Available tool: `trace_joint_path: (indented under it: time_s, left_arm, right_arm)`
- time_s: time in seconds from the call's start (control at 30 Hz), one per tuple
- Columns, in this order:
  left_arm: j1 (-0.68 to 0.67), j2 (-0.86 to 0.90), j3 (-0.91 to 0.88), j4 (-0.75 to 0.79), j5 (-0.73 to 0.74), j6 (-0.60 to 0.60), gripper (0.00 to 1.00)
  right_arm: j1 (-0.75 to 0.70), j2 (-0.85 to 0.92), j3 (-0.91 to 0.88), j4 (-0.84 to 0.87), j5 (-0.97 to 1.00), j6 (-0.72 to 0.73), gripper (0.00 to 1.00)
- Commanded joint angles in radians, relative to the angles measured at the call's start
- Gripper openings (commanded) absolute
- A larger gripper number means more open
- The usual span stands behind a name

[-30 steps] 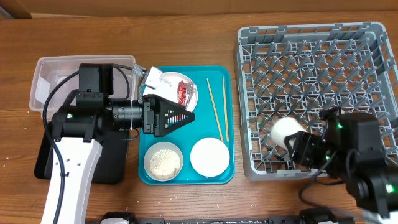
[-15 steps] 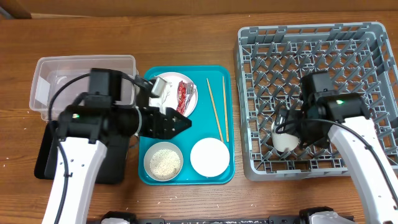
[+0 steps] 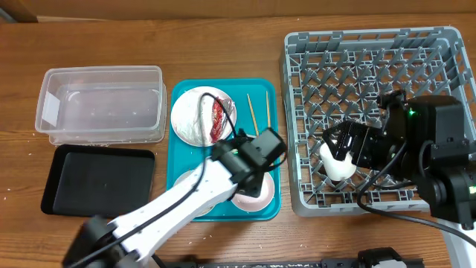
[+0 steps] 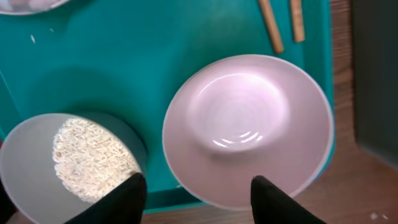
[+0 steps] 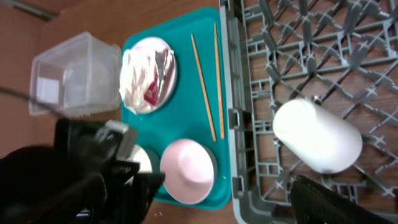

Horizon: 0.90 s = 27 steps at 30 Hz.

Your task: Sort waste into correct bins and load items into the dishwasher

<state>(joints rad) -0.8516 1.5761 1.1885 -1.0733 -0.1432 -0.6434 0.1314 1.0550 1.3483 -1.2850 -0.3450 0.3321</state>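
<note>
My left gripper (image 4: 199, 200) is open and empty, hovering over the front of the teal tray (image 3: 262, 160), its fingertips (image 4: 133, 191) straddling the near rim of the empty white bowl (image 4: 247, 127). The pale grey bowl (image 4: 28, 163) holding rice grains (image 4: 90, 158) sits just left of it. The plate (image 3: 190, 119) carries the white tissue (image 5: 134, 78) and red wrapper (image 3: 216, 119). Two chopsticks (image 3: 260, 112) lie beside it. The white cup (image 5: 317, 134) lies in the grey dish rack (image 3: 372, 59). My right gripper (image 3: 343, 145) is open beside the cup, not holding it.
The clear plastic tub (image 3: 100, 104) stands at the back left, with the shallow black tray (image 3: 97, 179) in front of it. My left arm (image 3: 171, 212) stretches across the table's front to the teal tray. The rack fills the right side.
My left arm swung from the plate to above the two bowls at the tray's front. My right gripper let go of the cup in the rack and opened.
</note>
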Motion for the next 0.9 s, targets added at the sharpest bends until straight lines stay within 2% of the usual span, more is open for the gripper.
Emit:
trace_joint_path:
  time_s: [0.0,0.1,0.2,0.37,0.4,0.53,0.63,0.87]
  left_arm:
    - [-0.027,0.074,-0.005,0.017,-0.038,-0.061,0.49]
    - [-0.041,0.084,-0.005,0.025,0.031,-0.06,0.46]
    - [-0.082,0.084,-0.005,0.001,0.055,-0.051,0.49]
    - [-0.166,0.084,-0.045,0.087,0.083,0.113,0.69]
    - [-0.171,0.085,-0.069,0.123,0.082,0.138,0.7]
    - [-0.142,0.085,-0.132,0.183,0.083,0.199,0.66]
    - [-0.121,0.085,-0.133,0.189,0.122,0.303,0.62]
    - [-0.126,0.104,-0.134,0.177,0.191,0.422,0.5]
  right_arm:
    - [-0.003,-0.006,0.014,-0.008,-0.015,-0.045,0.96]
    - [-0.003,-0.006,0.014,-0.006,-0.016,-0.044,0.96]
    - [-0.003,-0.006,0.014,-0.007,-0.015,-0.045,0.96]
    - [-0.003,-0.006,0.014,-0.007,-0.015,-0.045,0.97]
    - [-0.003,-0.006,0.014,-0.007,-0.015,-0.045,0.97]
    - [-0.003,-0.006,0.014,-0.007,-0.015,-0.044,0.98]
    - [-0.003,-0.006,0.014,-0.003,-0.016,-0.043,0.98]
    - [-0.003,-0.006,0.014,-0.003,-0.016,-0.04,0.98]
